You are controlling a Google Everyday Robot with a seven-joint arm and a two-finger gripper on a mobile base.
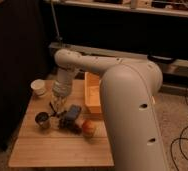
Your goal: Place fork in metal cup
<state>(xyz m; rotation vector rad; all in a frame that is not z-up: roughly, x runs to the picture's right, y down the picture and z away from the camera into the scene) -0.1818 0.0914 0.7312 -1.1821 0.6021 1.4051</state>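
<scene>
Dark grey metal catches a little light where the metal cup point(42, 119) stands near the left edge of the wooden table point(52, 150). I cannot pick out the fork with any certainty. My gripper point(57, 106) hangs just right of and above the cup, low over the tabletop, and I cannot tell how its jaws stand. Beside it lie a small blue-and-dark object point(72, 115) and an orange-red round fruit point(89, 128). A white cup point(38, 87) sits farther back on the left, and an orange plastic bin point(92, 95) on the right. The white arm point(129, 100) fills the right foreground. The room is dim, with dark shelving point(137, 30) behind and cables point(187, 135) on the speckled floor.
</scene>
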